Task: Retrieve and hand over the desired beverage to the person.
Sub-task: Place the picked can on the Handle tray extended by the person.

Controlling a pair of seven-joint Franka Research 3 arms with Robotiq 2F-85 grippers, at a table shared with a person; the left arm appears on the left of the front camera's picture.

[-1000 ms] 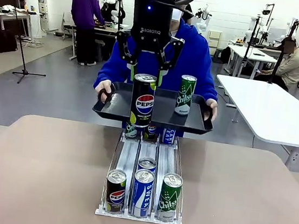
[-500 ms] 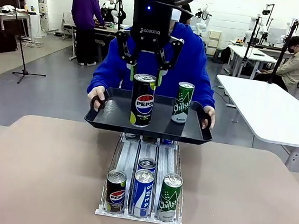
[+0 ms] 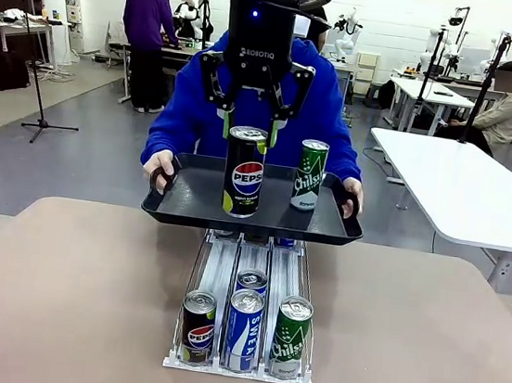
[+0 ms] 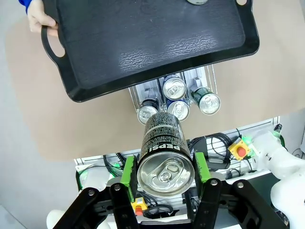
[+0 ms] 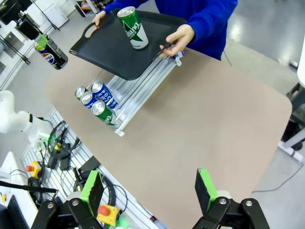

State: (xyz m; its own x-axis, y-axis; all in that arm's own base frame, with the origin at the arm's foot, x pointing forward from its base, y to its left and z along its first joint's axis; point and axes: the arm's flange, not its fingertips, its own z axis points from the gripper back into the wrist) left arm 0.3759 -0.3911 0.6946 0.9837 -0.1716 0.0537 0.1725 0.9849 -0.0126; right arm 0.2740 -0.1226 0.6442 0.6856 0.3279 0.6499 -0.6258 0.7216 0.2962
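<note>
- A clear can rack (image 3: pixel 245 321) lies on the brown tabletop (image 3: pixel 65 299), running away from the robot toward the person (image 3: pixel 257 108).
- At the rack's near end stand a Pepsi can, a blue can (image 3: pixel 244 330) and a green Chilsung can (image 3: pixel 290 337), with a further can just behind the blue one.
- The person in the royal-blue hoodie holds a black tray (image 3: pixel 190 197) by both handles above the far end of the rack; it hides that end in the front view.
- On the tray stands another green Chilsung can (image 3: pixel 310 175), upright, to the right of the gripped can and apart from it.
- The left gripper (image 3: pixel 249 127) hangs on the robot's side of the tray with its fingers closed on the upper part of the black Pepsi can (image 3: pixel 243 171), green pads pressed against either side.
- That Pepsi can is upright, long axis vertical, top toward the gripper, logo facing the robot; its base hangs in the air, short of the tray.
- In the left wrist view the can's lid (image 4: pixel 165 172) faces the camera and its base points down, clear of the tray.
- The right gripper (image 5: pixel 150 193) hovers high above the near edge of the tabletop, fingers spread wide and holding nothing.
</note>
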